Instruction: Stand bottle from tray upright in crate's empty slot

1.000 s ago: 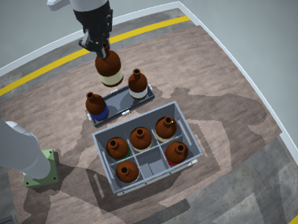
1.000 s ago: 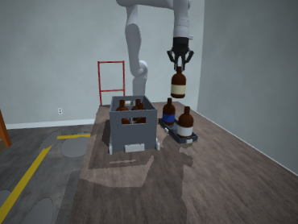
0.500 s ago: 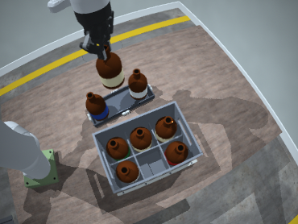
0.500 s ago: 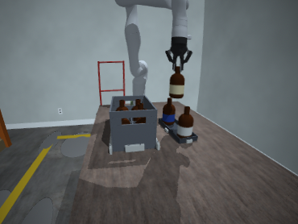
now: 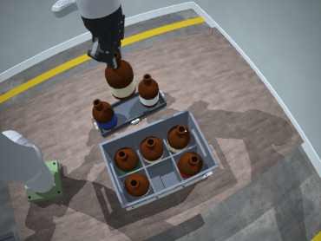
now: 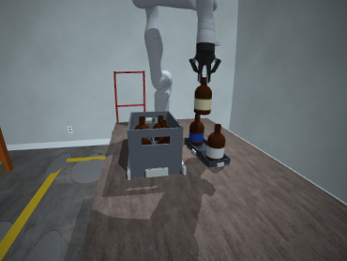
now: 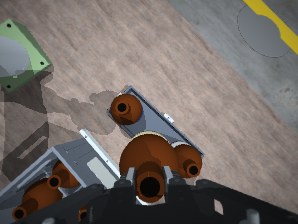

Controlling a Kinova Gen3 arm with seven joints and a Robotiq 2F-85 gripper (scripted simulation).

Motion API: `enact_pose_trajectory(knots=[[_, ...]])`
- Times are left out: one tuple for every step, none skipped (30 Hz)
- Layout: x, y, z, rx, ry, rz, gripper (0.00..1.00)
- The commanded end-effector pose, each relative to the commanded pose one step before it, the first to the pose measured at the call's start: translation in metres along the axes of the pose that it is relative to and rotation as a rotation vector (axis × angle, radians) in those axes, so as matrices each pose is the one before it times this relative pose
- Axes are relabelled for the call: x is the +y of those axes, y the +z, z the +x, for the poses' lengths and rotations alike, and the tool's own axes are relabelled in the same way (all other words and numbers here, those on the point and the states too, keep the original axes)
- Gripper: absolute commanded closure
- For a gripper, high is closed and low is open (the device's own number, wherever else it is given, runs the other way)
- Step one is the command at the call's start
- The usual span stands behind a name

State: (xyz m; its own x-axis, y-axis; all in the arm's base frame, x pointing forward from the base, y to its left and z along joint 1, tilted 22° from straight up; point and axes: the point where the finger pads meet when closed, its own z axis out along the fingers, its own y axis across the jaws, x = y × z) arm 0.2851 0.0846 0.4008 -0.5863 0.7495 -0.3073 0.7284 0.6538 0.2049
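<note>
My gripper [image 5: 112, 57] is shut on the neck of a brown bottle with a cream label [image 5: 120, 81] and holds it upright, well above the dark tray [image 5: 130, 112]. It also shows in the exterior view [image 6: 203, 98] and in the wrist view [image 7: 149, 165]. Two bottles stand in the tray: one with a blue label [image 5: 103, 113] and one with a white label [image 5: 148, 91]. The grey crate [image 5: 157, 159] stands next to the tray, on its near side. It holds several bottles, and its front middle slot [image 5: 167, 177] is empty.
The arm's green base plate [image 5: 43, 182] sits at the left of the table. A red frame [image 6: 129, 96] stands behind the crate. The table's edge with a yellow line [image 5: 143, 34] runs behind the tray.
</note>
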Motion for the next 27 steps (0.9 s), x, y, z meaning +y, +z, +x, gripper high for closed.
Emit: enact_pose_trajectory(knots=[[-0.00234, -0.00113, -0.00246, -0.00089, 0.00262, -0.00349, 1.00], [-0.00103, 0.00000, -0.00097, -0.00001, 0.00000, 0.00000, 1.00], [-0.00106, 0.00000, -0.00098, 0.00000, 0.00000, 0.00000, 1.00], [-0.00109, 0.00000, -0.00100, 0.00001, 0.00000, -0.00001, 1.00], [-0.00110, 0.00000, -0.00103, -0.00001, 0.00000, 0.00001, 1.00], [-0.00113, 0.00000, -0.00105, 0.00000, 0.00000, 0.00000, 1.00], [-0.00116, 0.00000, -0.00107, 0.00001, 0.00000, 0.00000, 1.00], [-0.00118, 0.00000, -0.00110, -0.00001, 0.00000, 0.00000, 1.00], [-0.00120, 0.00000, -0.00112, 0.00000, 0.00000, 0.00000, 1.00], [-0.00123, 0.00000, -0.00113, 0.00001, 0.00000, 0.00000, 1.00], [-0.00124, 0.00000, -0.00116, -0.00001, 0.00000, 0.00000, 1.00], [-0.00127, 0.00000, -0.00118, 0.00000, 0.00000, 0.00000, 1.00], [-0.00129, 0.00000, -0.00119, 0.00001, 0.00000, -0.00001, 1.00], [0.00000, 0.00000, 0.00000, 0.00000, 0.00000, 0.00000, 1.00], [0.00000, 0.00000, 0.00000, 0.00000, 0.00000, 0.00000, 1.00], [-0.00131, 0.00000, -0.00122, -0.00001, 0.00000, 0.00000, 1.00], [-0.00133, 0.00000, -0.00124, 0.00000, 0.00000, 0.00000, 1.00], [-0.00136, 0.00000, -0.00125, 0.00001, 0.00000, 0.00000, 1.00], [-0.00137, 0.00000, -0.00128, -0.00001, 0.00000, 0.00001, 1.00], [-0.00140, 0.00000, -0.00129, 0.00000, 0.00000, 0.00000, 1.00], [-0.00141, 0.00000, -0.00131, 0.00000, 0.00000, 0.00000, 1.00], [-0.00143, 0.00000, -0.00133, -0.00001, 0.00000, 0.00000, 1.00], [-0.00146, 0.00000, -0.00134, 0.00001, 0.00000, -0.00001, 1.00], [-0.00147, 0.00000, -0.00137, -0.00001, 0.00000, 0.00001, 1.00], [-0.00149, 0.00000, -0.00138, 0.00000, 0.00000, 0.00000, 1.00], [-0.00151, 0.00000, -0.00140, 0.00000, 0.00000, 0.00000, 1.00], [-0.00152, 0.00000, -0.00142, 0.00000, 0.00000, 0.00000, 1.00]])
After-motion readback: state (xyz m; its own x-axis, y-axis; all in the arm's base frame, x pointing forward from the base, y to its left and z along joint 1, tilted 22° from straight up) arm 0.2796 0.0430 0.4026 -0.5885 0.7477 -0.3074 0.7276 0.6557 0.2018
